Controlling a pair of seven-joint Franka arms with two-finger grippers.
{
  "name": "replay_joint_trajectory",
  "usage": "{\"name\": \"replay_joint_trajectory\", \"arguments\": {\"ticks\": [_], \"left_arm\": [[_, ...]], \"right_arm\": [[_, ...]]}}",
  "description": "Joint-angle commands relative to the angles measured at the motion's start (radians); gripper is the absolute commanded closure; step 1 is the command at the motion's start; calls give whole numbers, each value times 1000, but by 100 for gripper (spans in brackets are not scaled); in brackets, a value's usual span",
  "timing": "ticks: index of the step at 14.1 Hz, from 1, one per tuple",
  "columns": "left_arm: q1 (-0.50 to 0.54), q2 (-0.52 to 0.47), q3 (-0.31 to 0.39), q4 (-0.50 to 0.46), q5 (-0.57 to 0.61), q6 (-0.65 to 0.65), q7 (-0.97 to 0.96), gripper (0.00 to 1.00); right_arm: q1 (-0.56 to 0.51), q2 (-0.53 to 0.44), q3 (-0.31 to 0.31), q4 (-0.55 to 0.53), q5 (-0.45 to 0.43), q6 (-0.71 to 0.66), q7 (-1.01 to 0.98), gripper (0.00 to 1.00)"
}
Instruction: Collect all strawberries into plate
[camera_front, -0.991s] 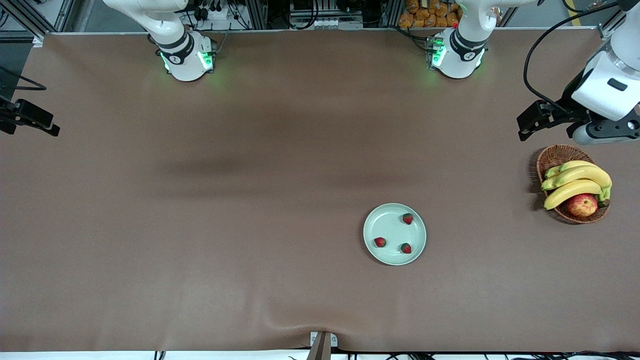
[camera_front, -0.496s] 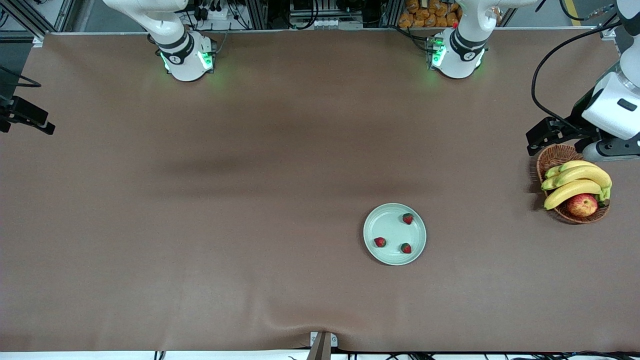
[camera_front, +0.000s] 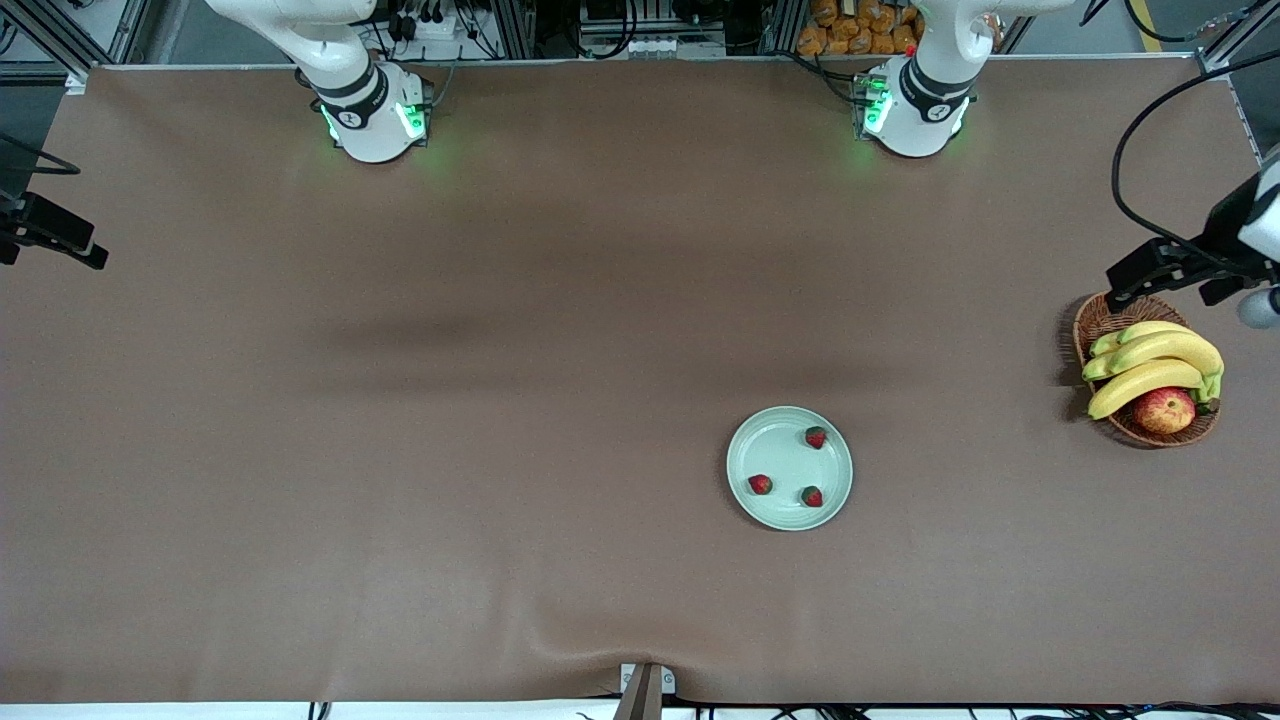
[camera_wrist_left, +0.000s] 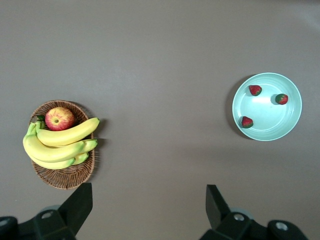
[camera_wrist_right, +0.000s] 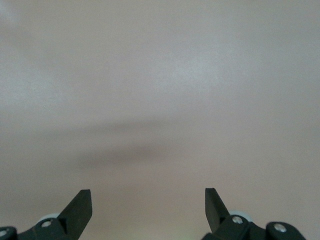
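The pale mint-green plate (camera_front: 775, 445) lies on the brown table, toward the left arm's end. Three strawberries lie in it: one (camera_front: 816, 437) at the rim toward the arms' bases, two (camera_front: 760, 484) (camera_front: 811, 496) nearer the front camera. My left gripper (camera_front: 1150, 268) is up in the air over the table beside the wicker basket, open and empty. Its wrist view shows the plate (camera_wrist_left: 265, 114), the strawberries (camera_wrist_left: 255, 90) (camera_wrist_left: 282, 99) (camera_wrist_left: 246, 122) and the open left gripper (camera_wrist_left: 148, 200). My right gripper (camera_front: 50, 235) waits at the right arm's end of the table, open and empty (camera_wrist_right: 148, 200).
A brown wicker basket (camera_front: 1105, 315) with bananas (camera_front: 1150, 365) and a red-yellow apple (camera_front: 1164, 409) stands at the left arm's end of the table. It also shows in the left wrist view (camera_wrist_left: 65, 177). The right wrist view shows only bare table.
My left gripper has moved outward toward its end of the table, partly leaving the front view. The right gripper, plate and strawberries have hardly moved.
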Motion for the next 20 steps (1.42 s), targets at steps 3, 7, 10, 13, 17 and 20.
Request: {"name": "replay_joint_trajectory", "arguments": {"ticks": [3, 7, 10, 13, 17, 20], "left_arm": [[-13, -25, 19, -22, -22, 9, 22, 0], [-15, -25, 11, -21, -25, 8, 8, 0], [-15, -23, 10, -21, -30, 8, 22, 0], [-16, -22, 10, -22, -30, 8, 19, 0], [-16, -22, 10, -22, -30, 6, 17, 0], [-18, -22, 10, -21, -30, 6, 13, 0]], "right_arm": [[-22, -10, 10, 10, -4, -18, -13, 0], [-23, -10, 10, 10, -10, -18, -15, 0], [-32, -8, 10, 10, -10, -16, -15, 0], [-37, -10, 10, 10, -10, -18, -18, 0], [-43, -8, 11, 8, -10, -18, -15, 0], [-43, -4, 11, 8, -9, -12, -15, 0]]}}
